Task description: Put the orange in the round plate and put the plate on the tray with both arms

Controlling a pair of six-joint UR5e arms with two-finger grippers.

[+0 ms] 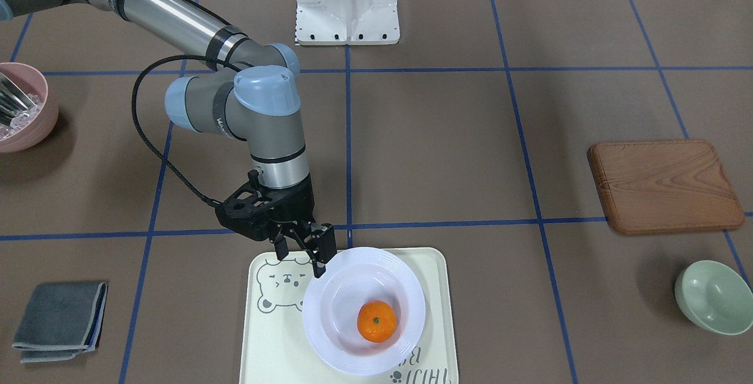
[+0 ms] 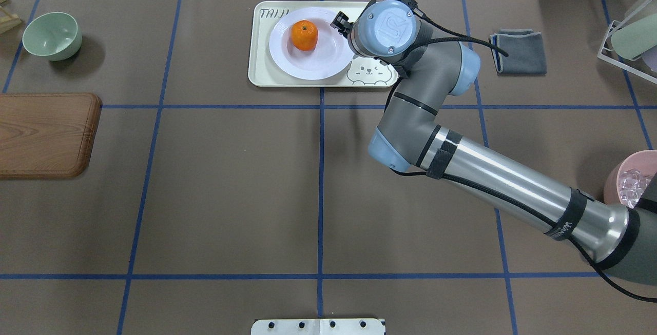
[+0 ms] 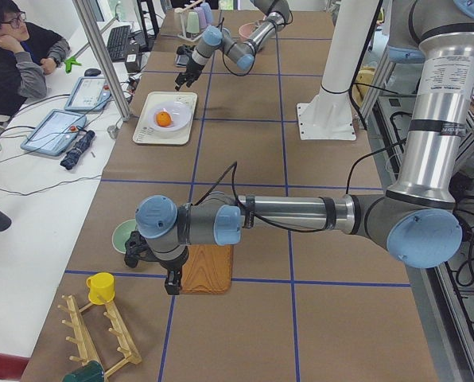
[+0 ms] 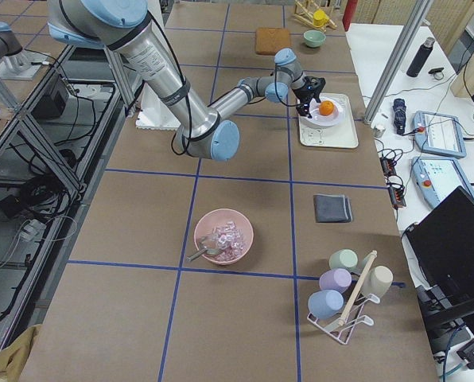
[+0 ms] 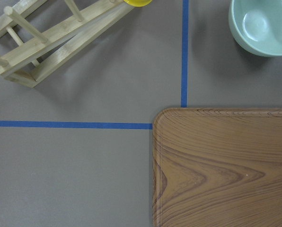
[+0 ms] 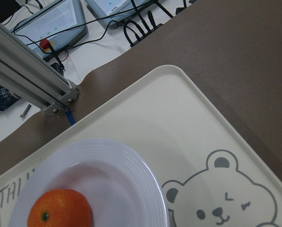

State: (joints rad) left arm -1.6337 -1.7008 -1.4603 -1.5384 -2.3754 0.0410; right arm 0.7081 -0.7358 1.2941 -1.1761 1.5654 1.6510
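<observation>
Beside the wide, empty right end effector (image 1: pixel 300 260), the round plate (image 1: pixel 330 320) is sitting. Any sideways exit is passing above its rim.

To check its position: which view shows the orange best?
Exterior front-facing: the orange lies whole and large in the round plate. Overhead shows it smaller, the right wrist view crops it, side views show it tiny.

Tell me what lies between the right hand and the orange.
Front-facing view: only the ridged rim and inner slope of the glossy white round plate separate the right hand from the small orange fruit.
</observation>
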